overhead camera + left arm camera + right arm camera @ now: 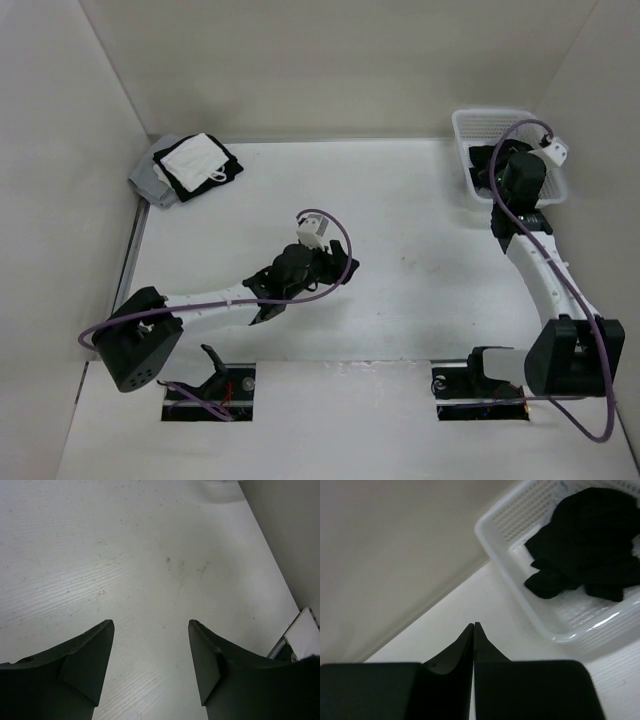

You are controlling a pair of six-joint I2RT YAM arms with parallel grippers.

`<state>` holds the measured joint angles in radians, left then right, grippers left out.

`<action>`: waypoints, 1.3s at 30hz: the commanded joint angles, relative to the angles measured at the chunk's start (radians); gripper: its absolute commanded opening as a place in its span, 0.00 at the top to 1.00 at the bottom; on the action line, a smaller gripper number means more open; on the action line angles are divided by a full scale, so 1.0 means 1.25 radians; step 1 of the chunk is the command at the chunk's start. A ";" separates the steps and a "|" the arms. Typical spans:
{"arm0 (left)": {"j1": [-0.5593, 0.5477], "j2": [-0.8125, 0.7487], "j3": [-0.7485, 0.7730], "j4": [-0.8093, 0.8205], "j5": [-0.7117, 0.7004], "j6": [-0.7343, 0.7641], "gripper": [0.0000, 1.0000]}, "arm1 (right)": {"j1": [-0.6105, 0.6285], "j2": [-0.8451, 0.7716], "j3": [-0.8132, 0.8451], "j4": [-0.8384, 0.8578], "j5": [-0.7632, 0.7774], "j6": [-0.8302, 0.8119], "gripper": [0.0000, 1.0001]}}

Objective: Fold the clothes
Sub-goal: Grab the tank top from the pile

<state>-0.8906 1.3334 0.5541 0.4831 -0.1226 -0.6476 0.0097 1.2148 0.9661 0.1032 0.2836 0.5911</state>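
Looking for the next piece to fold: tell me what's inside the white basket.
A crumpled black garment lies in the white basket, with bare mesh floor showing beside it. Anything beneath the garment is covered.

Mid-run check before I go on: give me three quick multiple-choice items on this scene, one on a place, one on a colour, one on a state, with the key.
1. In the top view, the basket stands at which corner of the table? A far right; B far left; C near left.
2. The garment inside it is: A white; B black; C red.
3. The right gripper is: A wide open; B shut on the garment; C shut, holding nothing.

Key: 1 A, it is at the top right of that view. 2 B, dark cloth lies against the white mesh. 3 C, its jaws meet short of the basket with nothing between them.
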 commanded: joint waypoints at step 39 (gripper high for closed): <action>0.060 0.126 -0.010 0.163 0.102 -0.022 0.44 | -0.163 0.559 0.565 -0.152 -0.021 -0.073 1.00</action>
<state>-0.8185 1.4830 0.5381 0.6128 -0.0284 -0.6621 -0.2146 2.1090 1.7195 -0.2485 0.2264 0.4927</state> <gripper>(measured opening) 0.564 0.002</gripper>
